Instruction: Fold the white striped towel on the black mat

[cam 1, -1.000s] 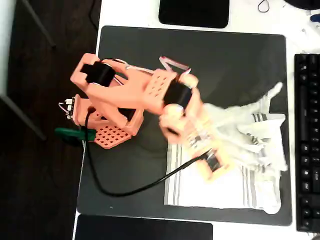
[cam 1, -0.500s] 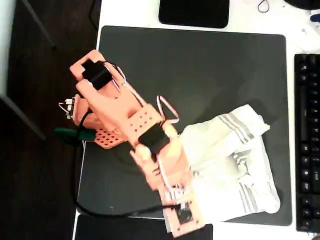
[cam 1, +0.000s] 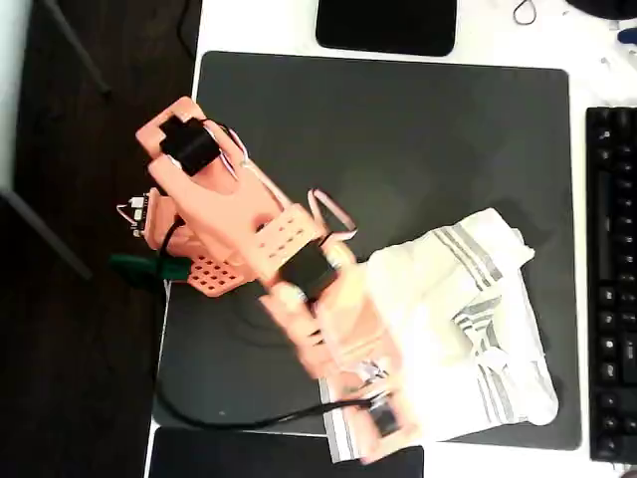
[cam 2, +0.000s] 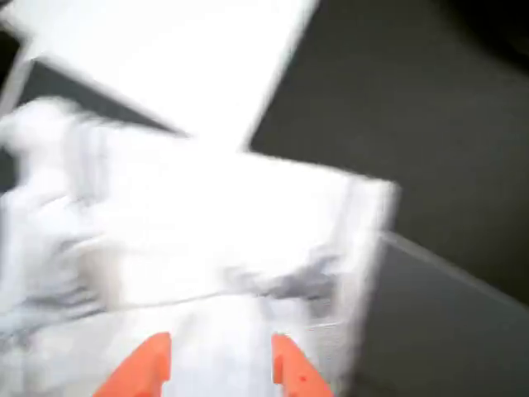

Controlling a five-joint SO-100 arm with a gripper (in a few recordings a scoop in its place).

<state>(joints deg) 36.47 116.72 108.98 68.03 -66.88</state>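
- Reaching diagonally from its base at the left edge of the table, the salmon-orange printed robot arm stretches down and to the right in the overhead view, across the lower left part of the large matte black mat.
- Its shoulder block with a black motor sits at the upper left, a second black motor marks the elbow near mid-frame, and the blurred wrist ends at the gripper near the mat's lower edge.
- A black cable loops from the base along the lower left of the mat up to the wrist.
- The cream-white cloth towel with thin grey stripes lies crumpled on the lower right part of the mat; a striped band shows at its upper right, another at its right side, and a third by the gripper at its lower left corner.
- The gripper overlaps that lower left corner; whether it holds cloth I cannot tell from this view.
- A black keyboard runs along the right edge, and a glossy black rectangle lies above the mat.
- In the wrist view, heavily blurred, two orange fingertips stand apart at the bottom edge with pale towel showing between them, and dark mat to the right.
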